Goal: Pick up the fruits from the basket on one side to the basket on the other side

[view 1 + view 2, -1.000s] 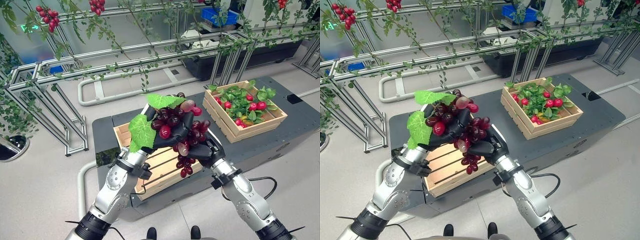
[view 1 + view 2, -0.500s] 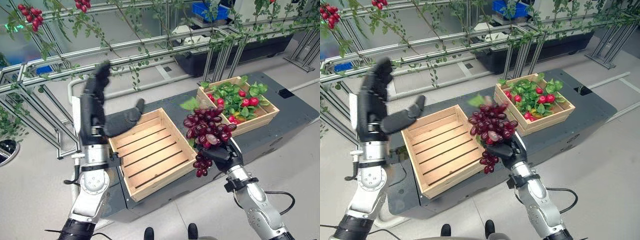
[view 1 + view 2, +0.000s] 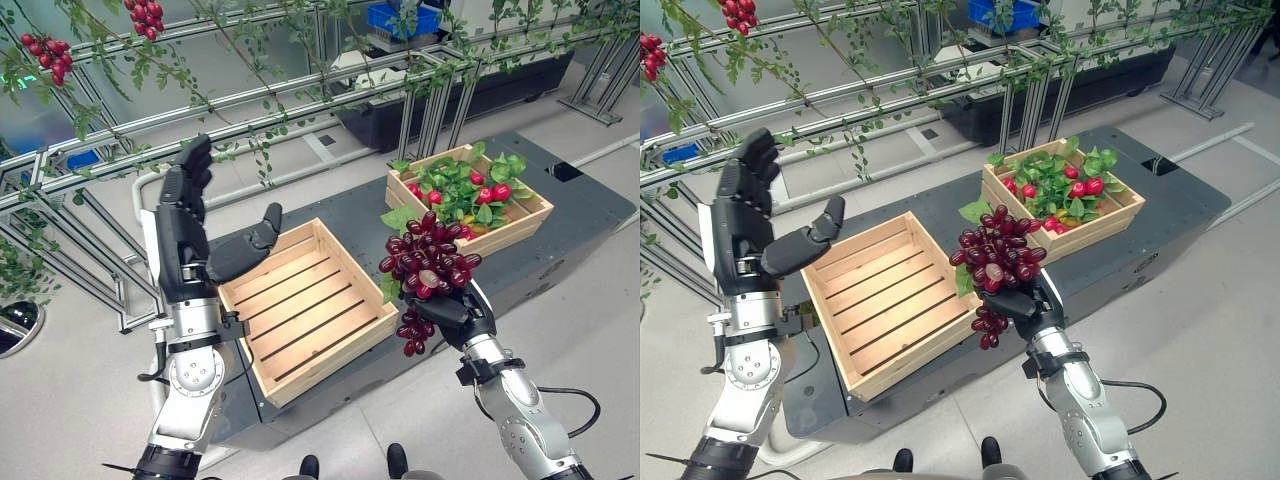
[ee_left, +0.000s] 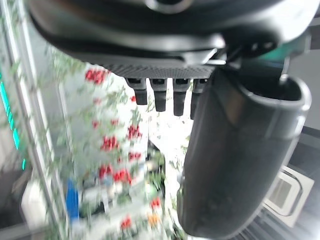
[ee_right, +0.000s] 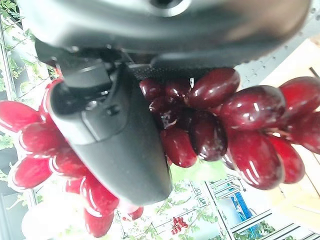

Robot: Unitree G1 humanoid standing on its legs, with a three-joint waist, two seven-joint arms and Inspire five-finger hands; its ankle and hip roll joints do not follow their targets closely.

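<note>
**Grape bunch held between the two crates**

A bunch of dark red grapes is gripped from beneath by the right hand, whose fingers and thumb are curled round the lower part of the cluster. It is carried above the dark tabletop, past the right edge of the empty slatted crate and short of the far crate, which is already filled with red fruits and green leaves. An under-grip is judged suitable, since loose strands hang below the palm and a leaf juts out at the side.

The left hand is raised clear beside the empty crate, fingers straight and thumb spread, with nothing held.

The stem of the bunch is hidden by the berries, and the fingertips are buried in the cluster, so the firmness of the hold cannot be made out.
</note>
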